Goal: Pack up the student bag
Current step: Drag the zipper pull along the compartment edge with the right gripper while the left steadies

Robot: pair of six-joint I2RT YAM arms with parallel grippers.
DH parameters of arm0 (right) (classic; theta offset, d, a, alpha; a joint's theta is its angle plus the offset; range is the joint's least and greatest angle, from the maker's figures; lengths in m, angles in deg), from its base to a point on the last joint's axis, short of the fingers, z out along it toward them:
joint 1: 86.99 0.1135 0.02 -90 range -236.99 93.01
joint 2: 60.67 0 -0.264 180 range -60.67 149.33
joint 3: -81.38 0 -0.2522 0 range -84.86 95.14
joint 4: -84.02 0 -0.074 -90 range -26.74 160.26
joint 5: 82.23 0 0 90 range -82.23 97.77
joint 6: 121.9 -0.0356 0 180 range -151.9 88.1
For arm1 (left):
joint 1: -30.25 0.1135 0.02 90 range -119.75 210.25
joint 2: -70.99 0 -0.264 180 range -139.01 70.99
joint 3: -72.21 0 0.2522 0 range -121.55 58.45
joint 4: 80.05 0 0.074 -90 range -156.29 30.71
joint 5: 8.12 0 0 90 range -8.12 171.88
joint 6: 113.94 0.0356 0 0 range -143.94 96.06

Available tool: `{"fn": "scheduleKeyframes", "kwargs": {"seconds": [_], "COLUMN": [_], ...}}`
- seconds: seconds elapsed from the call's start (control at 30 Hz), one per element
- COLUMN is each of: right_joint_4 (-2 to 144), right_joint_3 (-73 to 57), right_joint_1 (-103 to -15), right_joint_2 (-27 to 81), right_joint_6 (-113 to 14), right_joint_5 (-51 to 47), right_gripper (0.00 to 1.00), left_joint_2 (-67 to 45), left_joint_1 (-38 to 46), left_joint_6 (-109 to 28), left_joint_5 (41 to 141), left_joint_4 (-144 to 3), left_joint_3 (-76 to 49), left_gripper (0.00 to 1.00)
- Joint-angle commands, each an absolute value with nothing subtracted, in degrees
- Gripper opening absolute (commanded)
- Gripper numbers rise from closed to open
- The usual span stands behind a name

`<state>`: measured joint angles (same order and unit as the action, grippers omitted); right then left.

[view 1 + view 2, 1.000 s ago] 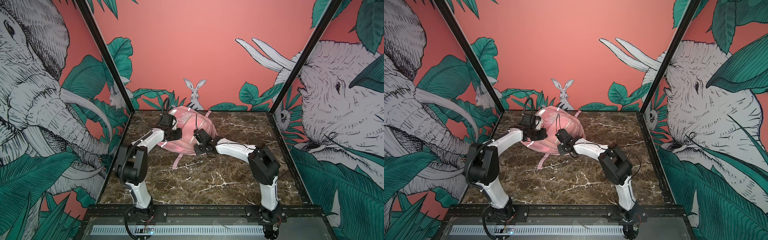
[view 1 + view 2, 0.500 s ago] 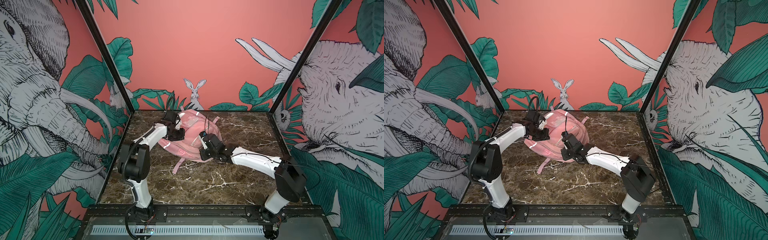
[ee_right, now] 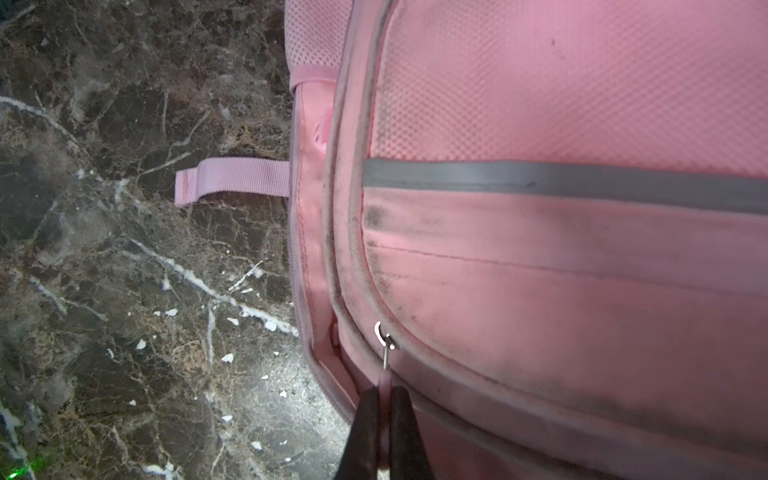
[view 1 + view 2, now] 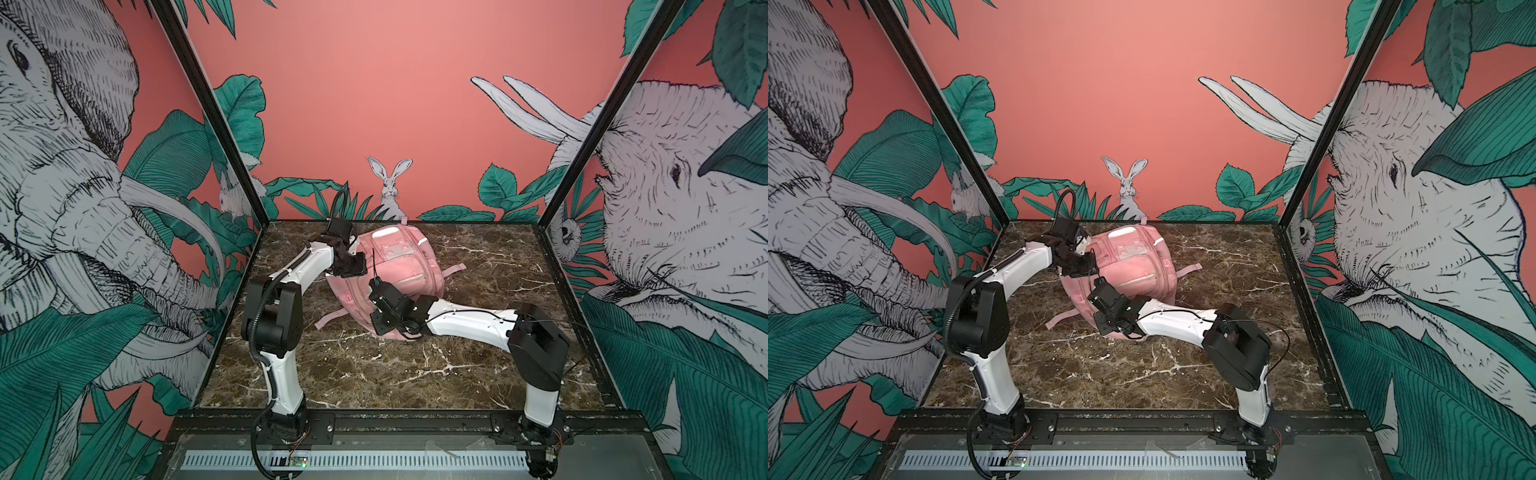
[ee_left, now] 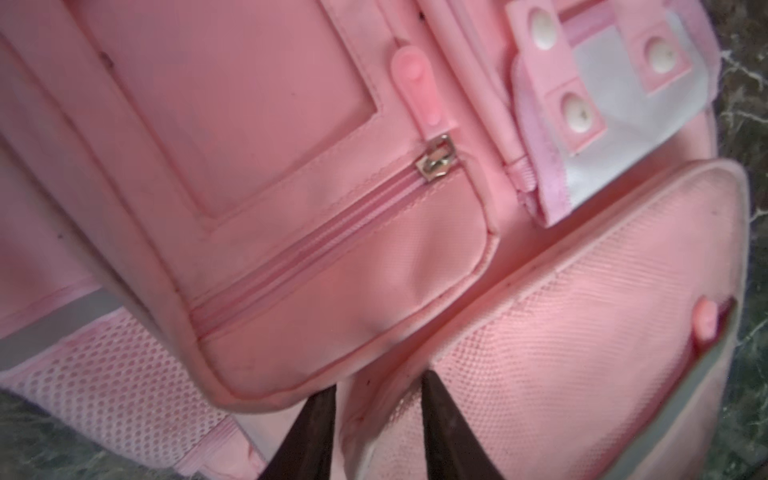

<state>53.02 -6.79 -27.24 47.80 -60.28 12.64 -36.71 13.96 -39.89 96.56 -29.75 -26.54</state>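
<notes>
L gripper (image 5: 378, 382) fingers parted over student bag (image 4: 399, 266); R gripper (image 3: 385, 390) pinching zip pull (image 3: 386, 376).

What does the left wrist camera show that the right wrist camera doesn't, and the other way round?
Only the left wrist view: a closed pocket zip with its metal slider, a patch of white snap buttons, and the left arm's jaws standing apart. Only the right wrist view: the right arm's jaws pinched shut on a pink zipper pull, and a loose strap lying on the marble table. Both: the pink student bag and that table.
</notes>
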Motion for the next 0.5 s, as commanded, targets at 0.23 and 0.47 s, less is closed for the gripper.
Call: {"fn": "scheduleKeyframes", "kwargs": {"seconds": [0.23, 0.47], "right_joint_4": [50.0, 49.9], "right_joint_3": [-4.9, -5.2], "right_joint_1": [-26.7, -27.5], "right_joint_2": [47.7, 47.3], "right_joint_6": [-57.8, -56.3], "right_joint_5": [7.7, 7.2], "right_gripper": [0.00, 0.00], "left_joint_2": [-16.1, -12.5], "left_joint_1": [13.0, 11.6], "left_joint_6": [-48.1, -54.5], "left_joint_5": [99.6, 102.8], "left_joint_4": [-40.7, -46.8], "left_joint_3": [-5.0, 2.9], "left_gripper": [0.54, 0.54]}}
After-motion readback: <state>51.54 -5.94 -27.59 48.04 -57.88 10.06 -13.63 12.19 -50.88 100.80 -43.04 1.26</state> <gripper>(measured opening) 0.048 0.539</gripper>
